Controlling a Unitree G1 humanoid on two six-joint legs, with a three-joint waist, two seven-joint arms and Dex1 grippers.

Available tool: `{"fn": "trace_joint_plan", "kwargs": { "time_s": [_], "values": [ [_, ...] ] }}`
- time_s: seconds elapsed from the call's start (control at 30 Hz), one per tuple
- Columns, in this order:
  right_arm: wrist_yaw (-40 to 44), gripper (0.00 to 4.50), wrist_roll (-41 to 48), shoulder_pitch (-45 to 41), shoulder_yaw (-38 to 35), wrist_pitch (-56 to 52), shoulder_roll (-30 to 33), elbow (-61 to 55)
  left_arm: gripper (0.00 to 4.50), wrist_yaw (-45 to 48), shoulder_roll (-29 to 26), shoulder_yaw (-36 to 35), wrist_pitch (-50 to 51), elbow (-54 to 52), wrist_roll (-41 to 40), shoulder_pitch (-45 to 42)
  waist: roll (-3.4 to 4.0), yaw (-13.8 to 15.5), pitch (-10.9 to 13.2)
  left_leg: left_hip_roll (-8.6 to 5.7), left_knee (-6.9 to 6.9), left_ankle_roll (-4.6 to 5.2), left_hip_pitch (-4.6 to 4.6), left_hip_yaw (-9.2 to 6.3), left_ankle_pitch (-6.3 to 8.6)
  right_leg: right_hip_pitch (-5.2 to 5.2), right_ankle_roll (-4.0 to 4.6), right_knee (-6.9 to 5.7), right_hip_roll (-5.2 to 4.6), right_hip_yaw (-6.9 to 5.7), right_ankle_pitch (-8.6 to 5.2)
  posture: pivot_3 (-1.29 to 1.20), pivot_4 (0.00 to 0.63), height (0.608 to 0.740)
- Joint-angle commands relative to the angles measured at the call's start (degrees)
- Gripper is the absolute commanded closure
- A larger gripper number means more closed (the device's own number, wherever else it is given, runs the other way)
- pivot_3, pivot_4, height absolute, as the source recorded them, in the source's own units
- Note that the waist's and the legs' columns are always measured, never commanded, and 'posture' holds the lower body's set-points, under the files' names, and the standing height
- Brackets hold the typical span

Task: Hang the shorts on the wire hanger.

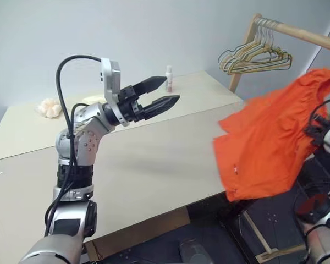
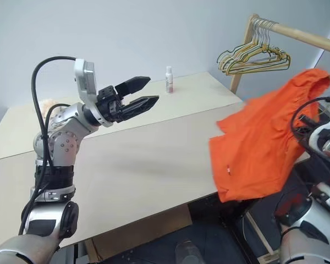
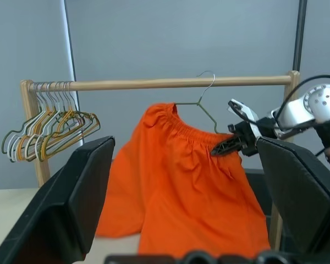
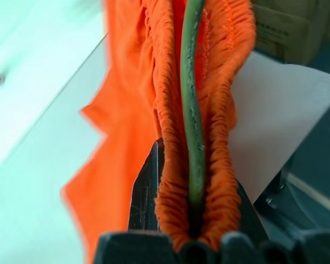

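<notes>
Pinching shorts [image 4: 209,165] waistband and wire hanger [image 4: 191,110] between right fingers [image 4: 146,192], left fingers [image 1: 165,102] wide, empty

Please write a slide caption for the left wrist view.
Right gripper pinching bright orange fabric shorts on thin olive-grey wire hanger near wooden rail.

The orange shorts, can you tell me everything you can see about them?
The shorts are bright orange soft cloth with a gathered stretchy waistband and wide legs. They hang in the air past the table edge, on the thin wire hanger, which runs inside the waistband. The right hand is shut on waistband and wire together.
</notes>
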State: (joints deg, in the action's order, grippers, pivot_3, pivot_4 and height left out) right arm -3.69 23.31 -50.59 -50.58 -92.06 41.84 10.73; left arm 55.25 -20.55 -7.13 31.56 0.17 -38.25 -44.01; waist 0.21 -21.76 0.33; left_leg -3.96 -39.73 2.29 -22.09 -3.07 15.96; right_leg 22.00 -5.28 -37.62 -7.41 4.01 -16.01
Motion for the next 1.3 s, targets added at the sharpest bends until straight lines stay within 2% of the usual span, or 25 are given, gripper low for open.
{"fn": "trace_joint_plan", "kwargs": {
  "time_s": [0.03,0.3,0.47,0.67,0.9,1.1,1.3],
  "values": [
    [-2.9,4.50,-2.0,-6.0,-2.4,-0.4,4.4,5.8,0.04,-0.1,-0.9,0.1,-0.1,-2.3,-0.7,-0.6,0.01,0.1,0.0,-0.01,0.00,0.02,0.01,0.02,0.00,-0.03,0.00,0.05,-0.01,0.01,0.00,-0.37,0.000,0.740],
    [-7.6,4.50,-10.5,-15.1,-7.9,1.8,8.4,17.9,0.04,0.6,-1.4,1.0,-0.5,-2.6,-0.9,-0.7,0.02,0.2,0.0,0.00,0.05,0.10,0.22,0.04,0.04,-0.43,-0.04,0.59,0.00,-0.06,-0.02,-0.38,0.000,0.740],
    [-8.3,4.50,-13.2,-14.0,-7.5,1.8,6.0,16.1,0.04,1.4,-1.8,1.0,-0.4,-2.8,-1.3,-0.4,0.03,0.2,0.0,0.00,0.10,0.23,0.70,0.04,0.13,-0.96,-0.13,0.83,0.00,-0.08,-0.07,-0.37,0.000,0.740],
    [-7.1,2.71,-14.6,-11.2,-4.6,1.7,3.1,9.7,0.00,1.7,-2.1,1.0,0.0,-3.1,-1.7,-0.3,0.04,0.2,0.0,0.00,0.10,0.24,0.72,0.06,0.13,-1.00,-0.17,0.83,-0.01,-0.05,-0.06,-0.37,0.000,0.740],
    [-7.1,0.12,-16.8,-7.7,2.1,5.9,2.4,1.5,0.00,1.6,-2.1,1.0,0.3,-2.9,-1.8,-0.4,0.05,0.4,0.0,-0.01,0.09,0.25,0.72,0.04,0.14,-0.99,-0.18,0.84,-0.01,-0.05,-0.06,-0.37,0.000,0.740],
    [-4.5,0.05,-19.1,2.5,14.0,17.4,3.2,-9.0,0.00,1.6,-1.8,1.4,0.3,-2.6,-1.7,-0.4,0.05,0.2,0.0,0.00,0.09,0.25,0.77,0.04,0.14,-1.00,-0.20,0.82,-0.01,-0.04,-0.06,-0.38,0.000,0.740],
    [-2.6,0.05,-19.5,7.9,16.5,34.0,0.9,-18.1,0.00,1.4,-1.7,1.4,0.3,-2.4,-1.7,-0.2,0.07,-0.1,0.0,-0.01,0.10,0.24,0.84,0.04,0.14,-1.00,-0.23,0.79,-0.01,-0.01,-0.08,-0.38,0.000,0.740]
  ]
}}
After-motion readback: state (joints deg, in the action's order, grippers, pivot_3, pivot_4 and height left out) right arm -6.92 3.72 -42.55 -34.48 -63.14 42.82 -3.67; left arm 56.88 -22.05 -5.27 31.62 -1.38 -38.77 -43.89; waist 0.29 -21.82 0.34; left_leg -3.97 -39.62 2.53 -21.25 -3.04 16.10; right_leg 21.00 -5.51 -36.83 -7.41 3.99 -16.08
